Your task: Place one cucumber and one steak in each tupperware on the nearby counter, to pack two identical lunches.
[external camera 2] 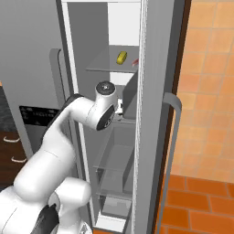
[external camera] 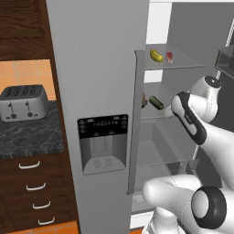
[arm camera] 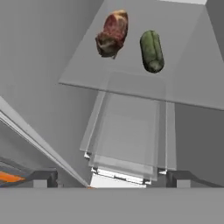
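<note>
White arm [external camera 2: 87, 114] bent forward at the elbow, tool [arm camera: 111, 178] spread wide, gripping nothing

- Glossy chrome toaster [external camera: 23, 102] on a marbled stone counter [external camera: 27, 135].
- Dark wood-grain drawers [external camera: 34, 192].
- Clear glass fridge shelf [arm camera: 183, 83] under a lumpy steak [arm camera: 112, 34] and smooth cucumber [arm camera: 152, 50].

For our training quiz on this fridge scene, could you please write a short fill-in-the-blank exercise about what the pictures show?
1. The yellow-green cucumber lies on the ____ fridge shelf, beside the pink steak.
2. On the shelf below, the dark green cucumber lies beside the brown ____.
3. The gripper is ____ and holds nothing.
4. The silver ____ stands on the counter left of the fridge.

Missing words: top; steak; open; toaster
</note>
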